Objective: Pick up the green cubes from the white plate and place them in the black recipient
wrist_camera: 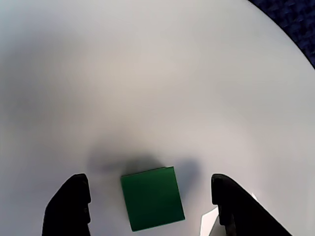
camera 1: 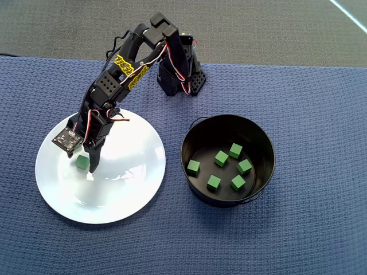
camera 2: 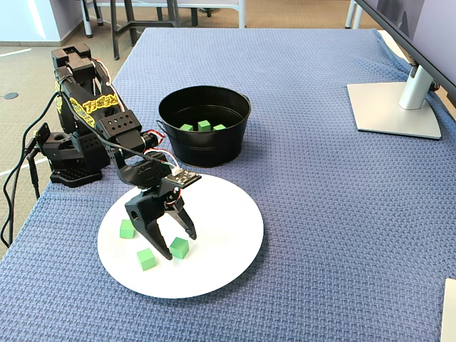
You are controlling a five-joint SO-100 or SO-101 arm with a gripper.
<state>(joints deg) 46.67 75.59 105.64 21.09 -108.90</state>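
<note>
Now the black two-finger gripper (camera 2: 176, 244) is down on the large, glossy white round plate (camera 2: 228, 214), and its fingers (wrist_camera: 74, 204) are spread apart with one small matte green cube (wrist_camera: 152, 197) sitting squarely between them. In the wrist view both fingertips stand clear of the cube's sides, gaps showing on either flank, so nothing is gripped yet. This is the approach-and-straddle step, just short of the pinch!

Over in the fixed view, two more green cubes wait on the plate: one (camera 2: 146, 258) just beside the gripper toward the near rim, another (camera 2: 127, 229) off to the left behind the arm. The overhead view shows only the targeted cube (camera 1: 82, 161) peeking out by the gripper; the other two are hidden under the arm there.

Across on the blue woven tabletop (camera 2: 320, 214), the round black metal tin with wire handles (camera 1: 195, 134) stands near the plate, and six green cubes (camera 1: 221, 158) already lie on its shiny floor. So six are in and three are left, by my count.

What's called for next? Close the fingers evenly on the cube's two sides, keeping it centred so it doesn't skid on that slick glaze, then lift straight up, swing over the tin's tall wall and release inside.
</note>
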